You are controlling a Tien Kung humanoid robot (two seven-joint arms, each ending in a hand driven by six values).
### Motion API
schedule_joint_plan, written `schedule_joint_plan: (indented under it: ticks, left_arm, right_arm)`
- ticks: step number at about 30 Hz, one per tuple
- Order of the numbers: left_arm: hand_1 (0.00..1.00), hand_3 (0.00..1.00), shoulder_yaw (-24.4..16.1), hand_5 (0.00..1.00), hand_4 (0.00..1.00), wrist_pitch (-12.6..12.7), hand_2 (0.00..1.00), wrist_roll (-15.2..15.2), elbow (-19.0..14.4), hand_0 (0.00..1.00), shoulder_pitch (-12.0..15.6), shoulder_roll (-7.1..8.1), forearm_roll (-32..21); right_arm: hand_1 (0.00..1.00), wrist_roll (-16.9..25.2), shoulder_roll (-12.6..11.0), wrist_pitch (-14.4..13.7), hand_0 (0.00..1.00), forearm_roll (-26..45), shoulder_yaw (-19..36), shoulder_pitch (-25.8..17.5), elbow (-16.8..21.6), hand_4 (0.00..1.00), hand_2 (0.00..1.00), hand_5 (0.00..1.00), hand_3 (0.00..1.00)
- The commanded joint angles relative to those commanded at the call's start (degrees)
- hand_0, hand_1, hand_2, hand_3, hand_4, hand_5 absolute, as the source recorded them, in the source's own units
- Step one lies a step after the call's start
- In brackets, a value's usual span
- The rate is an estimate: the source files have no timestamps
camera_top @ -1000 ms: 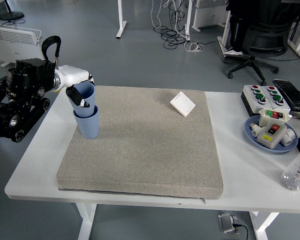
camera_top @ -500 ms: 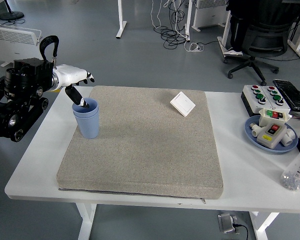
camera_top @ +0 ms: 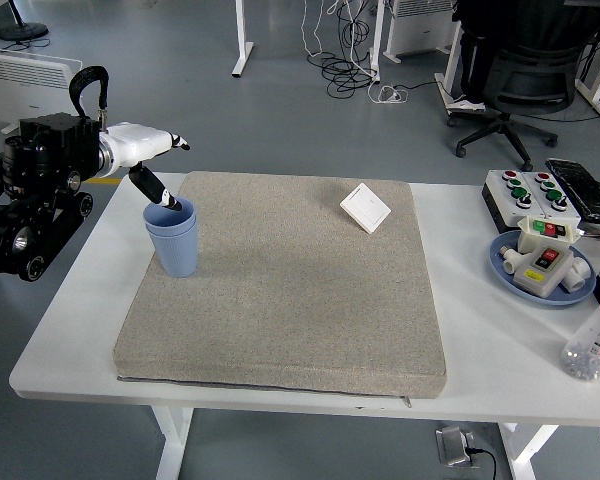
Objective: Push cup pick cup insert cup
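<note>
Insertion looks done: the blue cups (camera_top: 173,238) sit nested near the mat's (camera_top: 280,290) left edge. The left hand (camera_top: 145,160) hangs open, empty, thumb tip at the rim; next it should lift clear.

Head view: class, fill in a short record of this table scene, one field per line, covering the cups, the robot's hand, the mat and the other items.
cups: blue nested cups, upright, on the mat's left part
left hand: left hand above the cups, fingers spread, one dark fingertip at the rim, not gripping
right hand: not in view
mat: grey mat covering the white table
on mat: white square piece near far edge
right side: button box; blue plate with white parts
</note>
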Motion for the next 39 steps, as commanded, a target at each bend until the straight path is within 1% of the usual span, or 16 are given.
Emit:
schedule_joint_plan:
  ticks: [1,6,7,10,11,12,13,17,21,25,29,30,34,35,37,39]
  left_arm:
    - [0.866,0.978,-0.8,0.809,0.844,1.7,0.998,0.6,0.1,0.811,0.3,0.09,-2.6]
    - [0.866,0.978,-4.4,0.809,0.844,8.6,0.998,2.2,0.2,0.811,2.2,0.71,-13.1]
    - [0.845,0.877,-5.4,0.998,0.654,10.0,0.95,2.5,0.0,0.796,2.7,0.9,-15.7]
    - [0.845,0.877,-7.8,0.998,0.654,13.4,0.95,3.7,-0.9,0.796,4.5,2.07,-22.6]
    - [0.845,0.877,-9.3,0.998,0.654,14.9,0.95,4.7,-1.4,0.796,5.7,2.82,-24.9]
    - [0.845,0.877,-9.9,0.998,0.654,15.6,0.95,5.0,-1.6,0.796,6.0,3.04,-27.5]
    - [0.833,0.861,-11.1,0.998,0.623,16.6,0.937,5.3,-1.9,0.785,6.8,3.34,-29.7]
    - [0.833,0.861,-16.6,0.998,0.623,20.9,0.937,5.6,-3.6,0.785,9.8,4.74,-39.4]
    - [0.836,0.857,-21.3,0.998,0.624,21.9,0.934,5.1,-5.6,0.791,13.2,6.37,-49.1]
    - [0.849,0.865,-25.4,0.998,0.615,20.9,0.939,5.8,-8.4,0.811,17.7,7.44,-58.7]
    - [0.849,0.865,-29.0,0.998,0.615,19.8,0.939,4.9,-12.2,0.811,23.4,6.99,-68.4]
    - [0.849,0.865,-29.3,0.998,0.615,19.7,0.939,4.8,-12.7,0.811,24.2,6.84,-70.7]
    - [0.852,0.868,-30.8,0.998,0.617,18.7,0.94,4.1,-16.4,0.816,30.0,5.85,-80.3]
    - [0.852,0.868,-30.9,0.998,0.617,18.7,0.94,4.0,-16.7,0.816,30.6,5.78,-82.6]
    - [0.853,0.868,-32.1,0.998,0.614,18.5,0.938,3.8,-19.2,0.819,34.2,4.68,-87.8]
    - [0.853,0.868,-32.9,0.998,0.614,18.7,0.938,3.6,-20.5,0.819,36.5,3.85,-92.6]
  right_arm:
    - [0.632,0.0,0.0,0.0,0.752,0.0,0.0,0.0,0.0,0.08,0.634,0.441,0.563]
    - [0.632,0.0,0.0,0.0,0.752,-0.2,0.3,0.0,0.0,0.08,0.634,0.441,0.563]
    - [0.632,-0.1,0.0,0.0,0.752,-0.4,0.4,0.0,0.0,0.081,0.636,0.445,0.562]
    - [0.632,0.0,0.1,-0.1,0.752,-0.3,0.6,0.1,0.0,0.081,0.636,0.445,0.562]
    - [0.632,0.0,0.1,-0.1,0.752,0.0,0.6,0.1,0.0,0.081,0.636,0.445,0.562]
    - [0.632,0.1,0.1,-0.1,0.752,0.0,0.6,0.0,0.0,0.081,0.636,0.445,0.562]
    - [0.632,0.1,0.1,-0.1,0.752,-0.1,0.8,0.0,0.0,0.081,0.635,0.446,0.562]
    - [0.632,0.1,0.1,-0.1,0.752,-0.3,0.9,0.0,0.0,0.081,0.635,0.446,0.562]
    - [0.631,0.1,0.2,-0.1,0.752,-0.3,1.2,-0.2,0.0,0.08,0.635,0.445,0.562]
    - [0.632,0.2,0.2,-0.2,0.753,-0.1,1.6,-0.4,0.0,0.08,0.633,0.447,0.562]
    - [0.632,0.2,0.5,-0.2,0.753,-0.4,2.3,-0.7,0.0,0.08,0.633,0.447,0.562]
    - [0.632,0.2,0.5,-0.2,0.753,-0.5,2.4,-0.8,0.0,0.08,0.633,0.447,0.562]
    - [0.631,0.1,0.6,-0.2,0.752,-0.9,2.7,-1.0,0.0,0.08,0.633,0.445,0.562]
    - [0.631,0.1,0.6,-0.2,0.752,-0.9,2.7,-1.0,0.0,0.08,0.633,0.445,0.562]
    - [0.631,0.2,0.7,-0.2,0.752,-0.9,2.9,-1.1,0.0,0.08,0.633,0.445,0.563]
    - [0.631,0.2,0.8,-0.2,0.752,-0.9,3.0,-1.2,0.0,0.08,0.633,0.445,0.563]
